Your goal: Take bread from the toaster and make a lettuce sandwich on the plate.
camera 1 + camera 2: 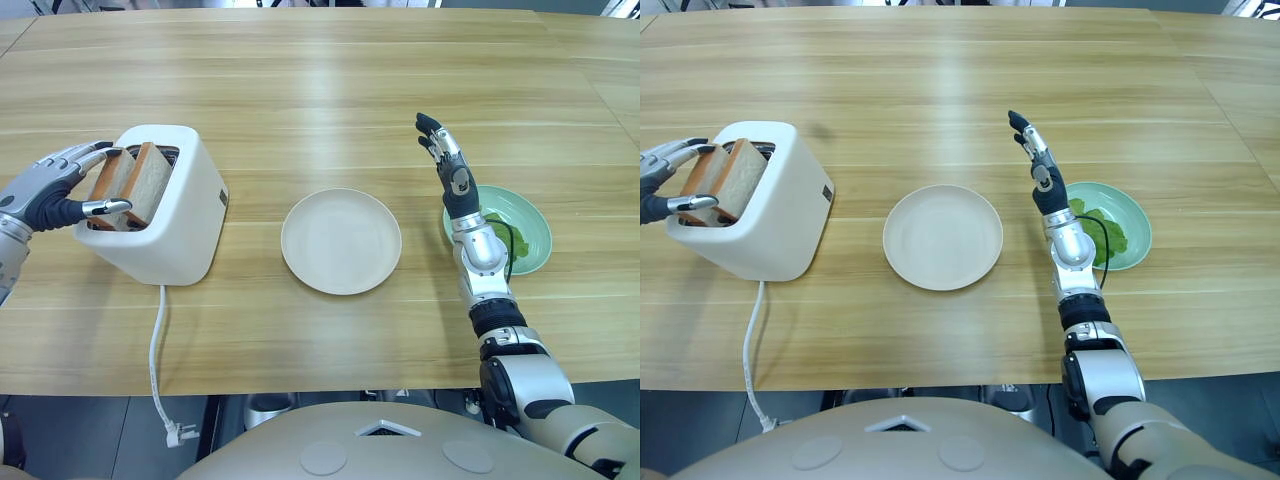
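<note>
Woodgrain tbl, L robot hand open at bread

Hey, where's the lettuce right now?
The lettuce lies in the green bowl on the robot's right side, just right of the plate and next to the open right hand.

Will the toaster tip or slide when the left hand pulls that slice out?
Likely stays put: the toaster looks squat and broad-based. The bread slice by the left hand stands high out of its slot, so should lift freely.
</note>
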Motion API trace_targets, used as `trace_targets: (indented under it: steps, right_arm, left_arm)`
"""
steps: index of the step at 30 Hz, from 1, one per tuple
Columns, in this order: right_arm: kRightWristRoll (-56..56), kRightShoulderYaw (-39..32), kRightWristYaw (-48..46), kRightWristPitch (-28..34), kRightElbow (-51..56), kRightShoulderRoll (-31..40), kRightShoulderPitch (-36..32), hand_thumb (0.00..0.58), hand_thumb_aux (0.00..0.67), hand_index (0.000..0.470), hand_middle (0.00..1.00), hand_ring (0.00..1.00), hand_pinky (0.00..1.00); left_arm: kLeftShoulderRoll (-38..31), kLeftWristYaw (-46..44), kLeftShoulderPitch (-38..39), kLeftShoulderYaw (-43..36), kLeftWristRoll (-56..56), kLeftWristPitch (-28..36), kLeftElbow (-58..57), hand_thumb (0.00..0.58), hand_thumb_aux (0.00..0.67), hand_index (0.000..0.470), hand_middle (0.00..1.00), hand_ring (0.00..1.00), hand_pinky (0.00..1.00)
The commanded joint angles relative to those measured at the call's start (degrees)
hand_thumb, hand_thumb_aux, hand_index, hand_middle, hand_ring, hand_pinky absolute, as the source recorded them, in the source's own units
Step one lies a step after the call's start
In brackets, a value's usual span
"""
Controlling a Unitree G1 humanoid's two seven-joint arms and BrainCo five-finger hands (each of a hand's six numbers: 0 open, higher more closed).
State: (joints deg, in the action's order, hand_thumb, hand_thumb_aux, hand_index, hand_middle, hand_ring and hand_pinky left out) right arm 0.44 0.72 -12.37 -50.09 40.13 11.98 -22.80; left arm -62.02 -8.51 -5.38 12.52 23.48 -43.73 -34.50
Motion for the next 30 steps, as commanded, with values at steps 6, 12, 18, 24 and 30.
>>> trace_targets:
  steps: [6, 12, 18, 24, 30]
  right_arm:
    - [0.18, 0.36, -0.04, 1.11, -0.39, -0.23, 0.46, 0.0, 0.0, 0.0, 0.0, 0.0, 0.0]
    - [0.17, 0.37, -0.12, 1.25, -0.66, -0.29, 0.42, 0.0, 0.0, 0.0, 0.0, 0.0, 0.0]
    - [0.46, 0.46, -0.28, 1.43, -1.05, -0.21, 0.61, 0.0, 0.0, 0.0, 0.0, 0.0, 0.0]
    - [1.07, 0.43, -0.94, 1.93, -1.57, -0.17, 0.42, 0.0, 0.0, 0.0, 0.0, 0.0, 0.0]
    - [1.36, 0.62, -1.04, 2.34, -2.49, -0.04, 1.04, 0.0, 0.0, 0.0, 0.0, 0.0, 0.0]
  left_arm:
    - [-1.38, -7.14, 0.55, 0.93, -13.56, -10.64, -6.01, 0.0, 0.0, 0.0, 0.0, 0.0, 0.0]
    - [-1.96, -10.78, 1.58, 2.63, -20.2, -13.97, -7.14, 0.0, 0.0, 0.0, 0.0, 0.0, 0.0]
    - [-2.01, -10.08, 0.71, 1.65, -17.13, -12.87, -9.54, 0.0, 0.0, 0.0, 0.0, 0.0, 0.0]
    - [-2.29, -5.62, 0.48, -1.25, -8.28, -9.78, -11.68, 0.0, 0.0, 0.0, 0.0, 0.0, 0.0]
    - [-2.26, -2.49, -1.97, -4.06, -3.95, -8.7, -15.05, 0.0, 0.0, 0.0, 0.0, 0.0, 0.0]
